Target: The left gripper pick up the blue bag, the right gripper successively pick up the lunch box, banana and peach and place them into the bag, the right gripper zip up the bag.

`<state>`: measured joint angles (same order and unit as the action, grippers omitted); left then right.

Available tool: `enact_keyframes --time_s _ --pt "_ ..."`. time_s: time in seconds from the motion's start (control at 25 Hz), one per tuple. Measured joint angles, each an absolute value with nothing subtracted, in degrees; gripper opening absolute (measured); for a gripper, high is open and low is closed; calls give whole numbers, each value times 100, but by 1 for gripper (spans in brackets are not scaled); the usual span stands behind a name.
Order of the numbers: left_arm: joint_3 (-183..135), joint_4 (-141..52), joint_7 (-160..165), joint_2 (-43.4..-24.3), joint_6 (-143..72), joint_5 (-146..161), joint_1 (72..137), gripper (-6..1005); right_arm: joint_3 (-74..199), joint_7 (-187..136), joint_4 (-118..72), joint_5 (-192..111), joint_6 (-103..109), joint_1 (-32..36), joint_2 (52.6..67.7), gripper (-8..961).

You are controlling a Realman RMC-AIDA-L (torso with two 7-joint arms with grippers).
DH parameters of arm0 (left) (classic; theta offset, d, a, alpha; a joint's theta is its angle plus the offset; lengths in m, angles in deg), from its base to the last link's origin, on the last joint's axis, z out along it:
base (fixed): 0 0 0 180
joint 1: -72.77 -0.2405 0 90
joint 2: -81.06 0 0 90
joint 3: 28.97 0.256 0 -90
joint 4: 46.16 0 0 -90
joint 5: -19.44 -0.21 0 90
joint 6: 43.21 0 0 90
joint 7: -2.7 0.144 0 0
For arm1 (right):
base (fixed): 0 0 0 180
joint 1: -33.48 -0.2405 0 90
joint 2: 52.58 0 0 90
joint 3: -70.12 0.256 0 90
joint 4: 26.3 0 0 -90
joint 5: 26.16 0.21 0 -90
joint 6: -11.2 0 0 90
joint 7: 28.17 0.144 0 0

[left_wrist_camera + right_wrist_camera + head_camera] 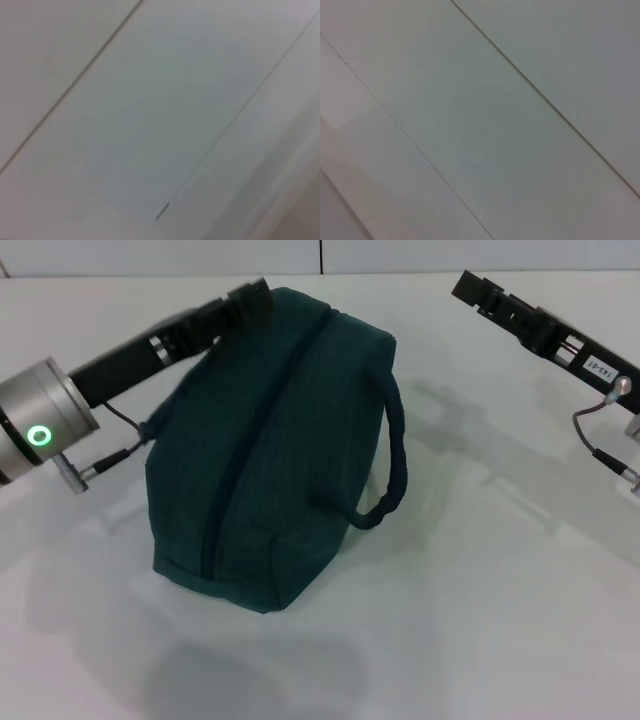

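The blue bag (275, 450) sits on the white table (480, 620) in the head view, bulging, with its zip line (245, 455) running closed along the top and a handle loop (392, 465) hanging on its right side. My left gripper (250, 297) reaches in from the left and hovers above the bag's far top end. My right gripper (468, 286), with a white label, hangs in the air at the upper right, well away from the bag. The lunch box, banana and peach are out of view. Both wrist views show only bare white surface.
A thin black cable (125, 425) trails under the left arm beside the bag. A grey cable (590, 435) hangs by the right arm at the right edge. The table's far edge meets a wall (320, 255).
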<state>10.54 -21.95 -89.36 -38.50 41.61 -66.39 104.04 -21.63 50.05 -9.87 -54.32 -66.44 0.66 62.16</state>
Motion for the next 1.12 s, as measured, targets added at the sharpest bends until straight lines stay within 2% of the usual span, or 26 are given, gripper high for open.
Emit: enact_keyframes --time_s 0.28,0.36,0.48,0.56,0.64,0.72,0.8,0.96,1.04,1.12 --pt "1044 -2155 -8971 -3830 4255 -6327 10370 386 -2178 4940 -988 -5436 -6902 70 6107 809" --pt "1043 -2139 -8966 -3824 4338 -6304 10376 480 -2178 4769 -988 -5441 -7094 70 6057 809" --pt "1060 -1900 -8979 -3712 4818 -6245 10404 622 -2181 4510 -959 -5496 -7475 67 5926 810" --pt "1081 -1642 -9000 -3626 5044 -6293 10396 699 -2179 4392 -929 -5712 -7828 27 5754 810" --pt "1091 -1395 -9052 -3534 5287 -6397 10370 776 -2177 4297 -907 -5916 -8017 -17 5660 810" --pt "1092 -1147 -9107 -3378 5681 -6601 10352 853 -2175 4166 -825 -6323 -8228 -61 5533 810" --pt "1096 -940 -9117 -3232 6130 -6828 10329 878 -2174 4121 -681 -6670 -8286 -73 5474 809" --pt "1100 -389 -9064 -3080 6761 -7351 10181 877 -2172 3984 -215 -7490 -8304 -34 5494 809" --pt "1102 -98 -8977 -3096 6840 -7773 10071 876 -2173 3820 -56 -7893 -8303 -15 5582 809" --pt "1103 -23 -8860 -3107 6890 -8032 9998 875 -2170 3607 8 -8260 -8259 -7 5742 809"
